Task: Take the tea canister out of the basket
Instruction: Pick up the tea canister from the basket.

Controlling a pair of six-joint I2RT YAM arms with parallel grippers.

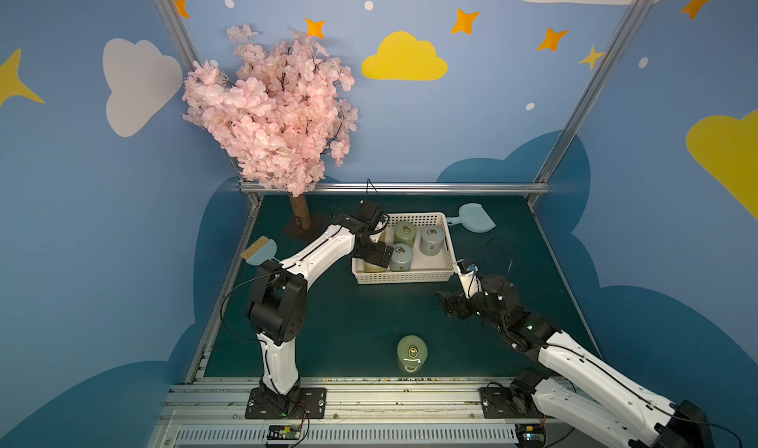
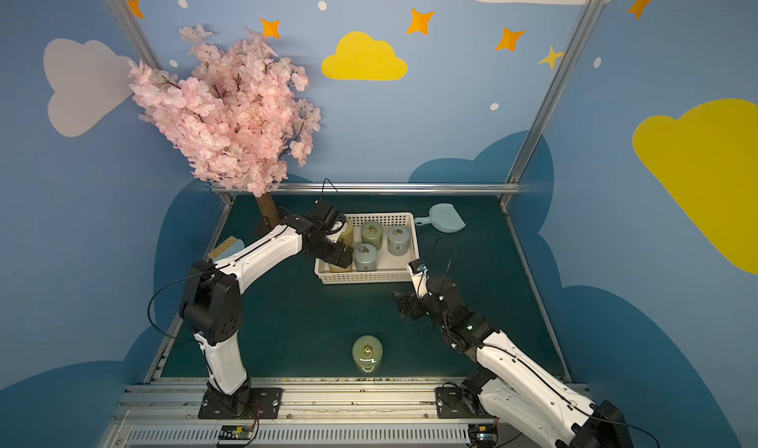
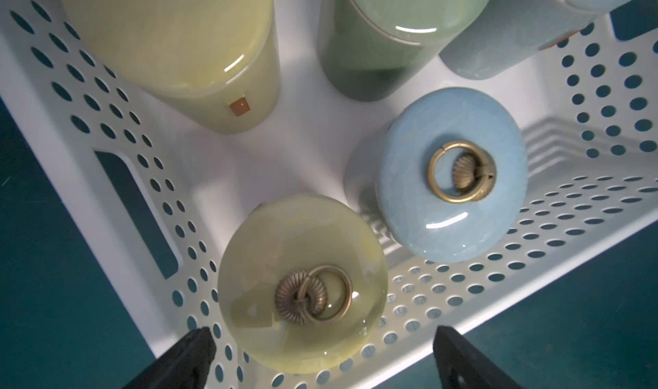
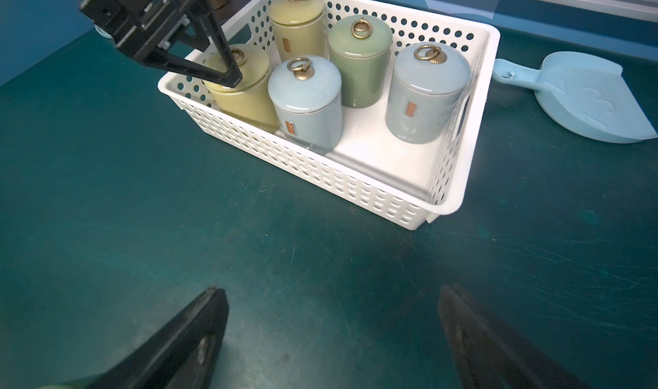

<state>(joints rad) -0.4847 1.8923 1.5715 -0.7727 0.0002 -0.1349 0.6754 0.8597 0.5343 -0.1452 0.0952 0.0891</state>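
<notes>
Here's our dark green table: the white basket sits on it under the wide-spread jaws of the left gripper, just ahead of the right gripper. Beyond it we spot a pale blue dustpan; a lone canister stands well this side of both.

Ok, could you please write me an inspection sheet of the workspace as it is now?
Surface: green mat, scratched, some specks.
Job's things: white basket holds five upright canisters; a sixth canister stands outside on the mat.
Clutter: dustpan beside the basket; brush at the mat's edge; blossom tree in a back corner.
Grippers: left gripper open over the front yellow canister, contact unclear; right gripper open above bare mat, holding nothing.
Cables: black loop by the left arm; second loop by the right arm.
Surroundings: blue walls with clouds and stars; metal frame.
</notes>
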